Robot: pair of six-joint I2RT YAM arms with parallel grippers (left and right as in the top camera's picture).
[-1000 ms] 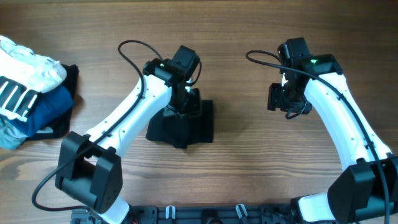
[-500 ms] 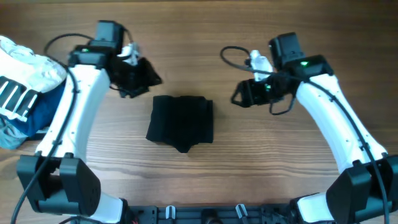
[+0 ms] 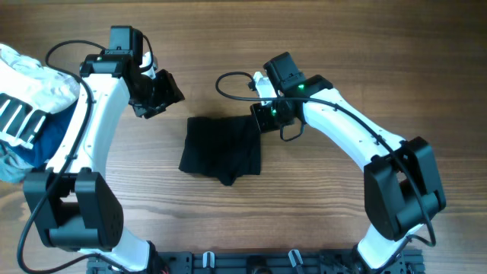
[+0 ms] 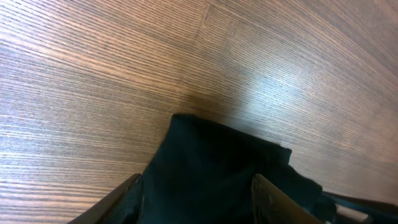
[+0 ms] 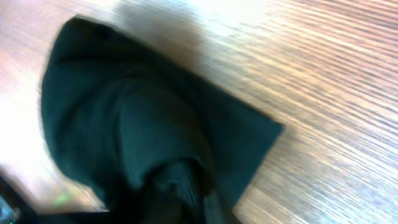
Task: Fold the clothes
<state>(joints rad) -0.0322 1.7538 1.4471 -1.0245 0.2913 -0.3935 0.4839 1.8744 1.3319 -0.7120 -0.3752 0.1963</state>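
The clothes, a black T-shirt [image 3: 222,148], lie folded into a small rectangle in the middle of the table. My right gripper [image 3: 263,119] sits at its upper right corner, shut on a bunched ridge of the black fabric [image 5: 177,183]; that wrist view is blurred. My left gripper [image 3: 157,94] hovers off the shirt's upper left corner, apart from it. In the left wrist view its two fingers [image 4: 132,200] stand open, and the black T-shirt [image 4: 217,168] shows on the table beyond them with nothing gripped.
A pile of other garments lies at the left edge: a white one with black stripes [image 3: 27,99] on top of a blue folded one [image 3: 55,133]. A black rail [image 3: 251,262] runs along the front edge.
The left gripper left the shirt and swung to the upper left. The right gripper came leftward from open table to the shirt's upper right corner and shut on the fabric.
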